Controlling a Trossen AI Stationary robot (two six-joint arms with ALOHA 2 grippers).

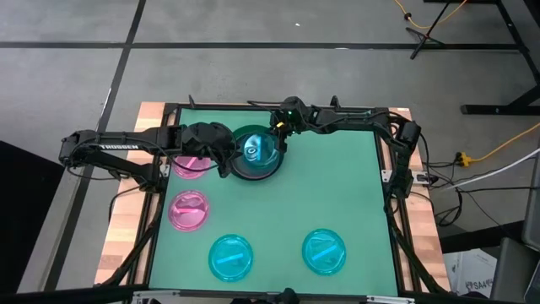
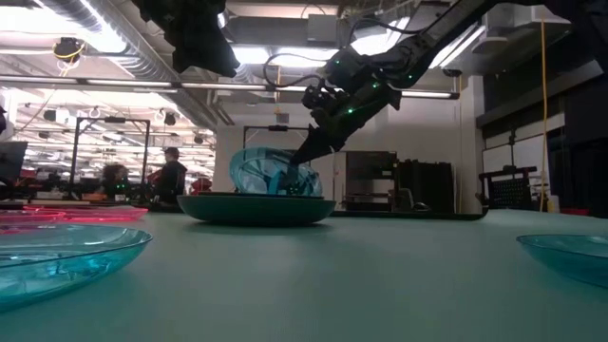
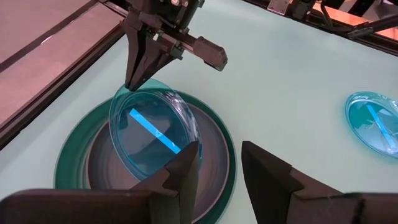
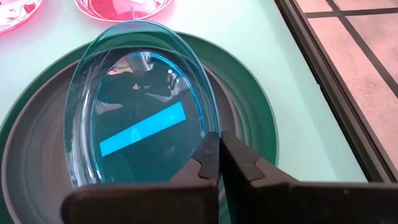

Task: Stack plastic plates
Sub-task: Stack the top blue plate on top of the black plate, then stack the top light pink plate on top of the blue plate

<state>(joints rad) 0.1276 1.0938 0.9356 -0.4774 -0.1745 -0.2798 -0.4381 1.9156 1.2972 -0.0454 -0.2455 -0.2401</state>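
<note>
A large dark green plate (image 1: 257, 175) lies at the table's far middle with a dark grey plate (image 3: 112, 174) inside it. A small cyan plate (image 4: 140, 118) stands tilted on the grey one. My right gripper (image 4: 217, 142) reaches in from the far right side and is shut on the cyan plate; it also shows in the left wrist view (image 3: 138, 81). My left gripper (image 3: 219, 152) is open and hovers above the stack's left side (image 1: 226, 156), well off the table in the low view (image 2: 199, 43). It touches nothing. My right gripper pinches the cyan plate's rim (image 4: 210, 127) on its far side between the two shut fingers. The fingers (image 2: 309, 152) slant down from the far right. The plate sits tilted in the hold, its held edge raised and its lower part down on the grey plate.
Two pink plates lie at the table's left, one (image 1: 191, 165) partly under the left arm, one (image 1: 189, 209) nearer. Two cyan plates (image 1: 231, 257) (image 1: 324, 251) lie near the front edge. The table's right half is bare green mat but for one of these cyan plates. A black frame runs around the table's edge (image 4: 323, 81).
</note>
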